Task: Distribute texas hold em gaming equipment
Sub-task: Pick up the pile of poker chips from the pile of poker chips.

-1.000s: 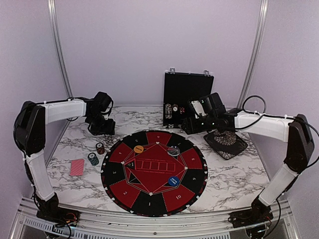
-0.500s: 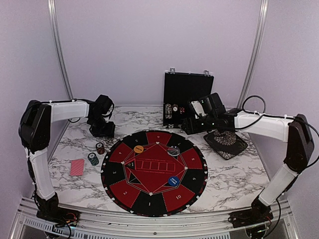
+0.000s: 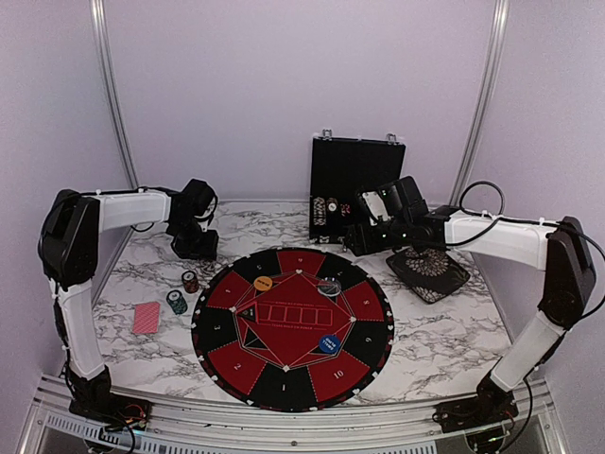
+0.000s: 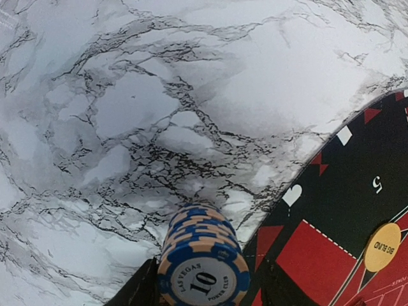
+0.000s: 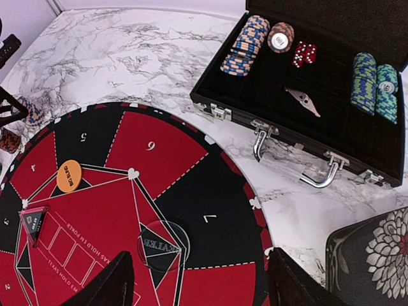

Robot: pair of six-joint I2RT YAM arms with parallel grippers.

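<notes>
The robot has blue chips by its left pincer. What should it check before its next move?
1. Blue chip stack sits inside the left pincer: ok.
2. Squeeze tight enough to carry: cannot tell.
3. Bare marble table ahead of the stack: ok.
4. Right pincer open and empty: ok.
5. All chips out of the case: not ok, other stacks sit inside.

Blue-and-tan striped chip stack (image 4: 203,261); red-and-black mat (image 3: 236,364) (grey-veined marble table (image 4: 127,95)).
</notes>
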